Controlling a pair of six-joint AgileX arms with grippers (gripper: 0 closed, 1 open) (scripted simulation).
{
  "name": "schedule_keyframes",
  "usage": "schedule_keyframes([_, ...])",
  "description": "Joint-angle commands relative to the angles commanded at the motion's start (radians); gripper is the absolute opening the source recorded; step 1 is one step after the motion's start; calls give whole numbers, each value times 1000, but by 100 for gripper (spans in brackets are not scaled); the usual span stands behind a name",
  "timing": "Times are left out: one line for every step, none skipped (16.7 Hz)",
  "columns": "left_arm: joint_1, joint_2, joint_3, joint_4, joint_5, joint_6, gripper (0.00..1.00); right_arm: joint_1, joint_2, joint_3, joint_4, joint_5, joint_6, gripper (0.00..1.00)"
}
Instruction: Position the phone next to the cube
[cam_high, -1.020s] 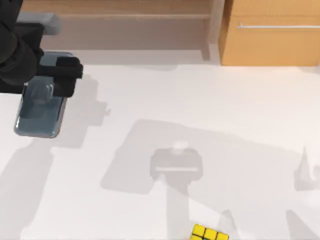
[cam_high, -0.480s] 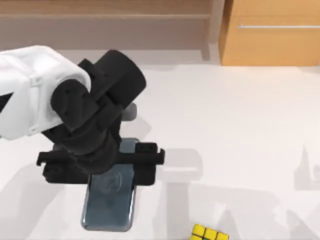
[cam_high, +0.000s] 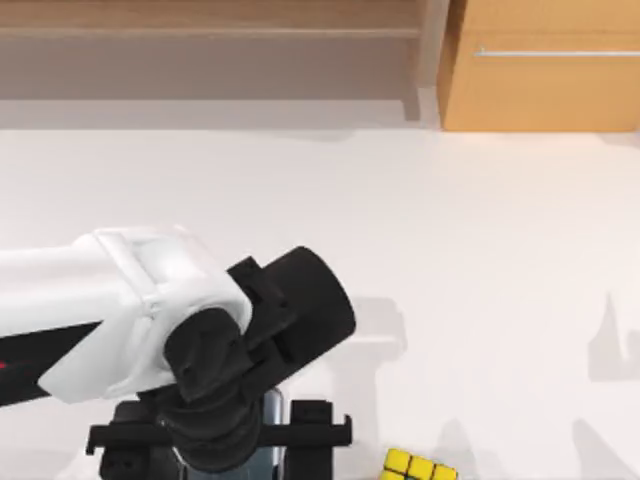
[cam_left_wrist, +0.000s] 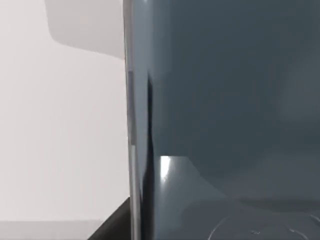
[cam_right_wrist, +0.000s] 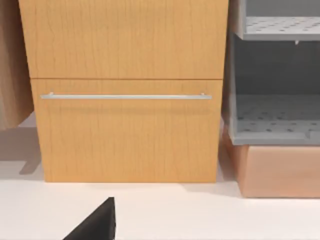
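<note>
My left gripper (cam_high: 222, 462) is at the table's front left, shut on the phone (cam_high: 271, 411). The black wrist covers nearly all of it from above, leaving a blue-grey sliver. In the left wrist view the phone (cam_left_wrist: 225, 100) is very close: a glossy dark blue-grey face with a pale rim along one long side and the white table beyond it. The cube (cam_high: 420, 467), yellow squares with black grid lines, sits at the front edge, cut off by the frame, to the right of the gripper with a gap of bare table between. A black part of my right gripper (cam_right_wrist: 95, 226) shows in the right wrist view.
A wooden drawer cabinet (cam_high: 545, 65) stands at the back right, with a low wooden ledge (cam_high: 220, 15) along the back. The right wrist view faces the drawer front (cam_right_wrist: 125, 95), with a grey shelf unit (cam_right_wrist: 275, 75) beside it. Open white table (cam_high: 450, 230) lies in the middle and right.
My left arm has carried the phone from the back left, across the table toward the front edge, and now stands just left of the cube. The cube has not moved.
</note>
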Motion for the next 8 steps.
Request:
schedule_keyframes([-7, 1, -6, 1, -2, -11, 0, 0, 0, 0, 0, 0, 0, 100])
schedule_keyframes([-8, 1, -6, 1, -2, -12, 0, 0, 0, 0, 0, 0, 0, 100])
schedule_keyframes([-8, 1, -6, 1, -2, -12, 0, 0, 0, 0, 0, 0, 0, 100])
schedule_keyframes([-8, 1, -6, 1, -2, -12, 0, 0, 0, 0, 0, 0, 0, 100])
schedule_keyframes([-8, 1, -6, 1, -2, -12, 0, 0, 0, 0, 0, 0, 0, 100])
schedule_keyframes([-4, -1, -4, 0, -1, -9, 0, 0, 0, 0, 0, 0, 0, 100])
schedule_keyframes([-4, -1, -4, 0, -1, -9, 0, 0, 0, 0, 0, 0, 0, 100])
schedule_keyframes([-4, -1, -3, 0, -1, -9, 0, 0, 0, 0, 0, 0, 0, 100])
